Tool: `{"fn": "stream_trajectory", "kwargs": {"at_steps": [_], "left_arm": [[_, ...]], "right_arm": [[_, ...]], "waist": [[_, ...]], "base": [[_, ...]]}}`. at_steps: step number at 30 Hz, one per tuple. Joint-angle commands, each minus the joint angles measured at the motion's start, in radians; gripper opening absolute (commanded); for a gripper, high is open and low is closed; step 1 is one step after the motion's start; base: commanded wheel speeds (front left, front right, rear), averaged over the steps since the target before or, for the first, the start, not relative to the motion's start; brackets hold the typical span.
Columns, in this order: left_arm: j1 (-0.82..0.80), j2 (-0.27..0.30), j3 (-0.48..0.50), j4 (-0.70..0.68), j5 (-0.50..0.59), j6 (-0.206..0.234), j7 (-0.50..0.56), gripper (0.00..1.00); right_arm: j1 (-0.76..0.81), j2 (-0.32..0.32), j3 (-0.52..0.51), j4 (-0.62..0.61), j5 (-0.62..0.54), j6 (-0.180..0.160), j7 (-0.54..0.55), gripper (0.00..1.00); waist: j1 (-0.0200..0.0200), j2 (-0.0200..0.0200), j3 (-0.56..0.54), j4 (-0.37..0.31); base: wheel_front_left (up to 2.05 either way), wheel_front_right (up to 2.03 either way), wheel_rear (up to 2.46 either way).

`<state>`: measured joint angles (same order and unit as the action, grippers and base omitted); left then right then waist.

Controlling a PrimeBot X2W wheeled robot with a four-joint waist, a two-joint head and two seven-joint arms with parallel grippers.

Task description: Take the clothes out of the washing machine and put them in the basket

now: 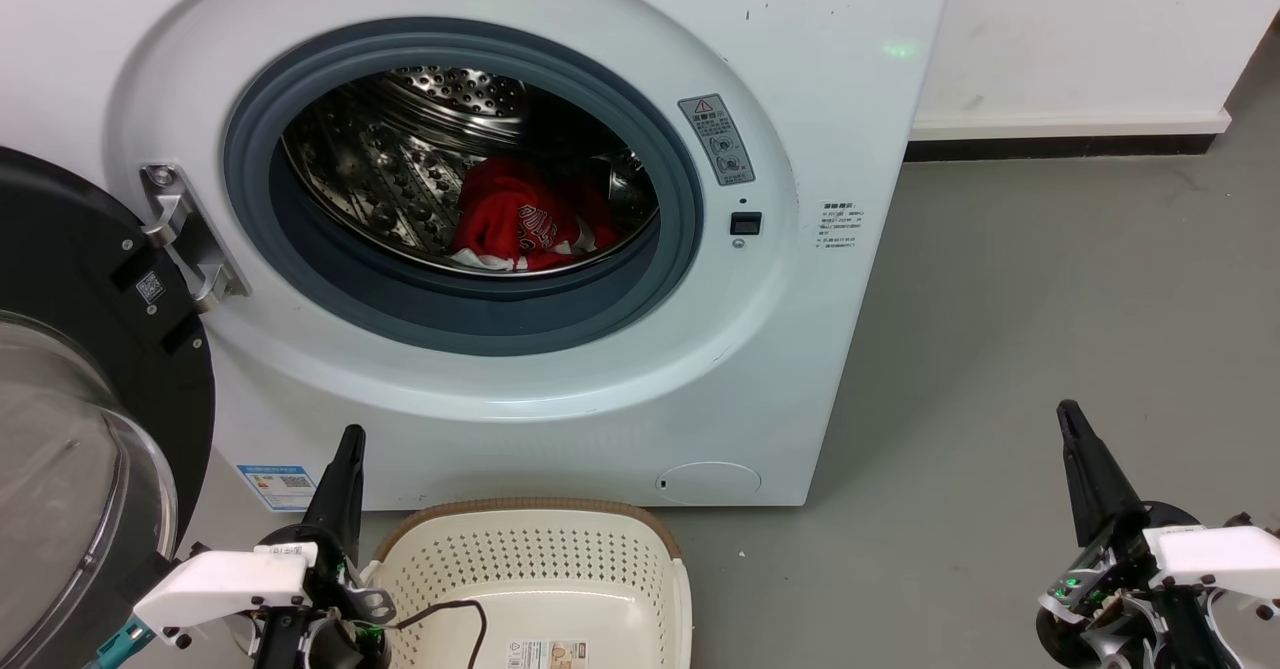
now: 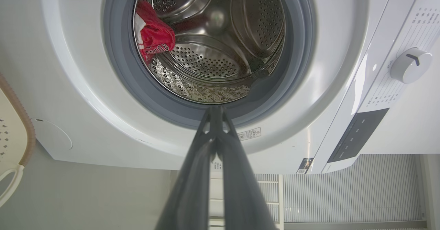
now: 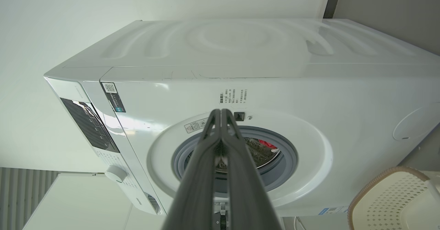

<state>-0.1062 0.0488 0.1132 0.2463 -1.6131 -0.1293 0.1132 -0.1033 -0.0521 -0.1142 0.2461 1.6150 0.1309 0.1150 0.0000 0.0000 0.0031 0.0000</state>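
The white washing machine (image 1: 830, 129) stands with its round door (image 1: 80, 369) swung open to the left. Red clothes (image 1: 520, 219) with white lettering lie low in the steel drum, also seen as clothes (image 2: 153, 39) in the left wrist view and a sliver of clothes (image 3: 268, 144) in the right wrist view. The cream basket (image 1: 530, 549) with a brown rim sits on the floor below the opening, nothing in it. My left gripper (image 1: 350, 436) is shut beside the basket's left edge. My right gripper (image 1: 1068, 409) is shut, far right over the floor. Both hold nothing.
Grey floor (image 1: 1050, 279) spreads to the right of the machine, up to a white wall with a dark skirting strip (image 1: 1060, 144). A thin black cable (image 1: 455, 611) hangs over the basket's near side. The control panel and knob (image 2: 410, 65) are on the machine's top front.
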Motion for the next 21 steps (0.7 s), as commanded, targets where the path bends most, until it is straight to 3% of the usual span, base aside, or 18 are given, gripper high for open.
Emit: {"fn": "stream_trajectory", "kwargs": {"at_steps": [1,14,15,21], "left_arm": [[-0.008,0.003,0.002,0.0,0.0,-0.004,0.005,0.0],[-0.008,0.003,0.002,0.0,0.0,-0.004,0.005,0.0],[0.0,0.0,0.0,0.0,0.0,0.0,-0.001,1.0],[0.027,-0.004,-0.007,0.014,0.009,0.001,-0.018,1.0]], "right_arm": [[-0.013,0.002,0.0,0.001,-0.005,0.0,0.001,0.0],[-0.013,0.002,0.0,0.001,-0.005,0.0,0.001,0.0],[0.0,0.0,0.0,0.0,0.0,0.0,-0.001,1.0],[0.028,0.002,0.004,0.021,-0.011,0.0,-0.016,1.0]], "waist": [[0.0,0.0,0.0,0.0],[0.0,0.0,0.0,0.0],[0.0,0.0,0.0,0.0],[0.0,0.0,0.0,0.0]], "base": [[0.0,0.0,0.0],[0.0,0.0,0.0],[0.0,0.0,0.0],[0.0,0.0,0.0]]}}
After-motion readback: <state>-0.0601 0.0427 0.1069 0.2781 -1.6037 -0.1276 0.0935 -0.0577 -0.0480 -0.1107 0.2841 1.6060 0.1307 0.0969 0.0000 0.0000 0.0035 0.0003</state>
